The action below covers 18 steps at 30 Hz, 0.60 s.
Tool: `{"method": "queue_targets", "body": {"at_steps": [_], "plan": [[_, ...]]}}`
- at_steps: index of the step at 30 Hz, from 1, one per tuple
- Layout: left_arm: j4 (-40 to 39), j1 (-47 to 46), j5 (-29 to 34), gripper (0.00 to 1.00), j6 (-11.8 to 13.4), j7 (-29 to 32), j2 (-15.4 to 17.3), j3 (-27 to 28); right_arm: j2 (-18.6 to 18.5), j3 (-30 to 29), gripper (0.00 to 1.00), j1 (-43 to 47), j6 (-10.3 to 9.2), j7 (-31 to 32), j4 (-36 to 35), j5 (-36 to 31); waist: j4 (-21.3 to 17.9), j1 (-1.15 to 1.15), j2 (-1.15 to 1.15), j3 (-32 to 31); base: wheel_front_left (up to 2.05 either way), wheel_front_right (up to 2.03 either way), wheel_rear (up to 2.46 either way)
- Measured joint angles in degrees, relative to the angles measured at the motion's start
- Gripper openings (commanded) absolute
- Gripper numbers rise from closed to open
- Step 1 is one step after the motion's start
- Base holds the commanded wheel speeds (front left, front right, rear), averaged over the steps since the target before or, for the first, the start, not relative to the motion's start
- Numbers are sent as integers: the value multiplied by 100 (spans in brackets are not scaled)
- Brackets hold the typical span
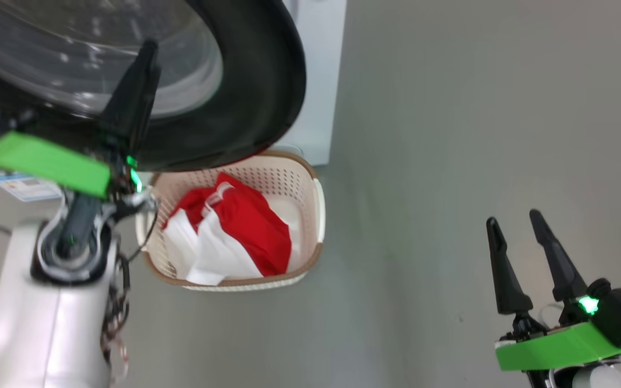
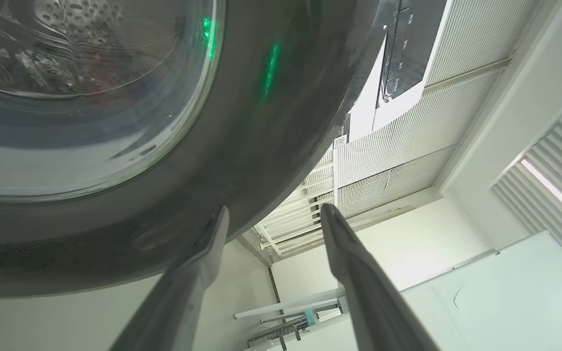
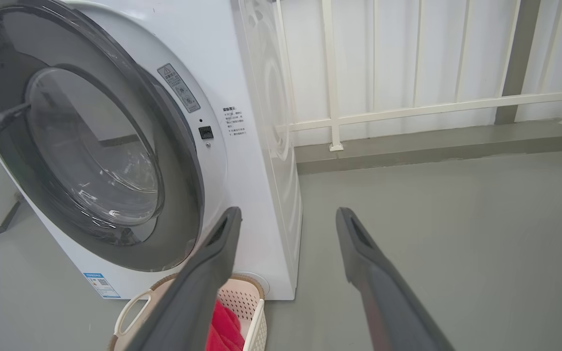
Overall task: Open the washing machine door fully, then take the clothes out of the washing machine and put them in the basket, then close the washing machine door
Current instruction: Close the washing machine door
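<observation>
Standing ajar, the washing machine door (image 3: 173,204) sits clear of its latch, its glossy black rim reaching over the basket (image 1: 318,215). The basket rests on the grey floor (image 1: 450,161) at the foot of the washing machine (image 3: 256,161). The clothes (image 1: 251,221), red and white, lie heaped inside the basket. The left gripper (image 2: 273,214) is spread wide at the door's rim, gripping nothing; whether a tip touches it, I cannot tell. The right gripper (image 1: 514,218) hovers well off to the side, wide and empty.

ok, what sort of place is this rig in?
Probably a laundry corner, maybe a balcony or utility room: white washing machine, basket of clothes in front of it, white railing beyond.
</observation>
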Motion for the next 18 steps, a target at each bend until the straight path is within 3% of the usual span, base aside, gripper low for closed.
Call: {"method": "queue_targets", "body": {"at_steps": [12,18], "plan": [[-1514,1952,1645,100,-114,-1280,492,-223,-2,32,100,232,0,0,108,1,408,0,0,-608,0,0,0],[-2043,2954,3295,100,-120,-2459,726,-547,-1,60,100,246,0,0,148,-5,546,0,0,-831,0,0,0]]}}
